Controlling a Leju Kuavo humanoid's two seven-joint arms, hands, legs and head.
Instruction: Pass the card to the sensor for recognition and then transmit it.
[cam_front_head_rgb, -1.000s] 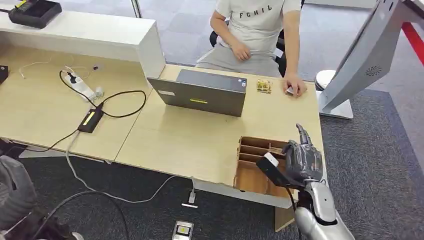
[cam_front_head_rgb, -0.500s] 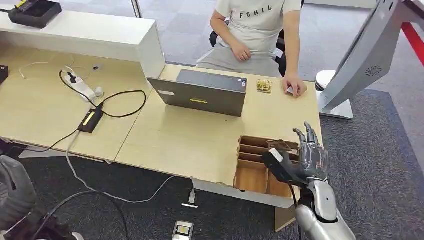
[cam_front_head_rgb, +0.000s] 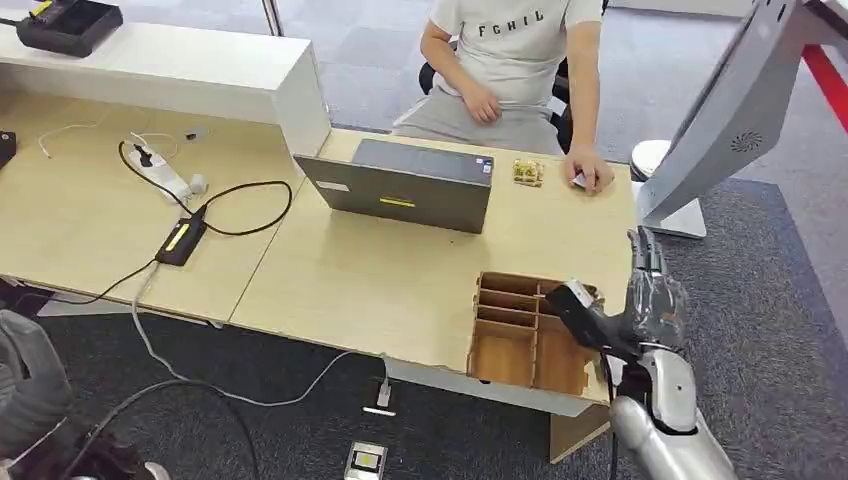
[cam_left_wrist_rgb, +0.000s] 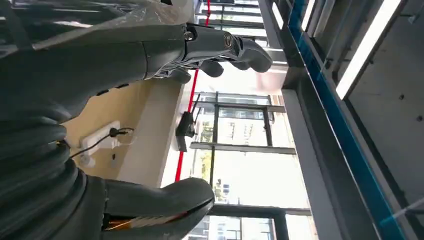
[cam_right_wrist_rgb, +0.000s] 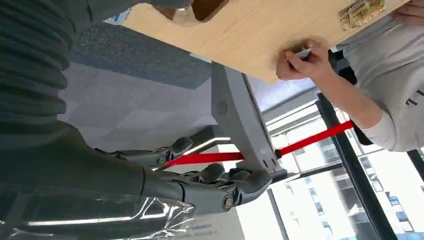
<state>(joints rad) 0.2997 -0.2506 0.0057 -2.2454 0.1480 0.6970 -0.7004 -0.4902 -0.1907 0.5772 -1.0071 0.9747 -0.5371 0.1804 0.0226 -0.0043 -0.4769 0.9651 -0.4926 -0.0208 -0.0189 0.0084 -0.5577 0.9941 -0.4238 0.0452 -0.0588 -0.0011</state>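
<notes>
Wooden tray beside right hand; fingers seemingly empty.

Person's hand covers most of a small card

right hand raised on silver arm, fingers extended and apart, left hand fingers extended, holding nothing

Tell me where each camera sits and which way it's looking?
Head view: high on the robot, looking down at the desk; right hand shows.
Left wrist view: behind the left hand, looking toward windows.
Right wrist view: behind the right hand, seeing the person's hand.
Shared: head and right wrist views both show the person's hand.
</notes>
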